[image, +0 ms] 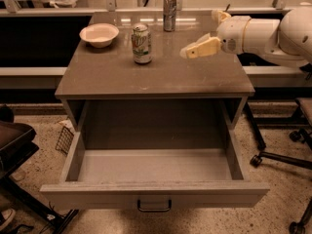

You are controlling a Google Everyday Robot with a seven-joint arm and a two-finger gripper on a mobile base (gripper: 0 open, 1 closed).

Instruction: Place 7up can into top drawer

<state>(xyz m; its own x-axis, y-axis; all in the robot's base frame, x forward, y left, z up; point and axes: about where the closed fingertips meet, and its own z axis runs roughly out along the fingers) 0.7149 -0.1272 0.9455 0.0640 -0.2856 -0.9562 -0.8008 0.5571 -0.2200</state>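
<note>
Gripper (pixel 200 34): a cream two-finger unit on a white arm (pixel 263 33), reaching in over the right edge of the grey-brown flat worktop (pixel 156 77). It hangs above the right half of the surface, nearer the rear edge than the front. Its fingers are spread apart and grip nothing.

Green-and-white 7up can with silver top (pixel 141 44): upright on the worktop, left of centre and a little nearer the front edge than the rear, apart from the gripper.

Wide, shallow grey-brown top drawer (pixel 97 196): pulled out below the front edge, with its small dark metal handle (pixel 154 206) at the centre of the front panel.

Round pale bowl (pixel 99 34): near the rear left corner, left of the 7up can.

Slim plain silver can (pixel 169 12): upright at the rear edge, near its middle
</note>
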